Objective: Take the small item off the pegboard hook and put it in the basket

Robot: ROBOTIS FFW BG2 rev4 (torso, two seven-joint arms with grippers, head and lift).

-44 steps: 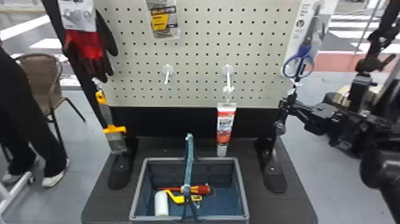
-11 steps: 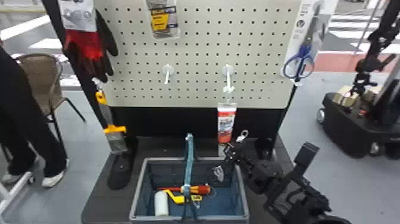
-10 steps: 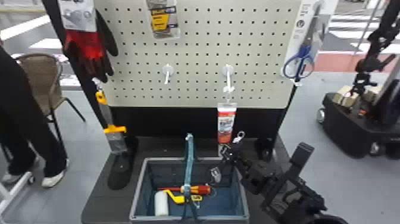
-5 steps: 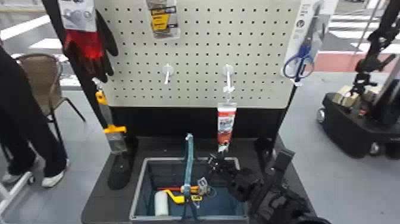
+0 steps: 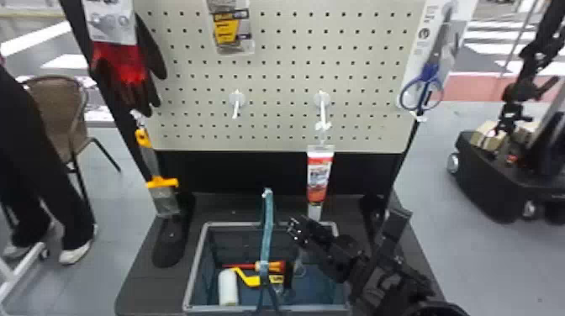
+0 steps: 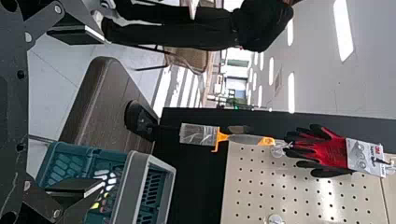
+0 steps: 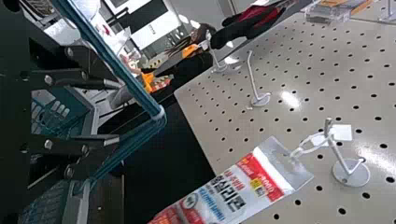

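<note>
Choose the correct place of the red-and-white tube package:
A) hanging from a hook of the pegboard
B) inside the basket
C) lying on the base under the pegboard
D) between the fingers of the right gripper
A: the tube package hangs from a white hook on the pegboard, while the right gripper is open and empty.

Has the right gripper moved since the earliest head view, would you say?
Yes, the right gripper went left and down, from below the scissors to the basket.
</note>
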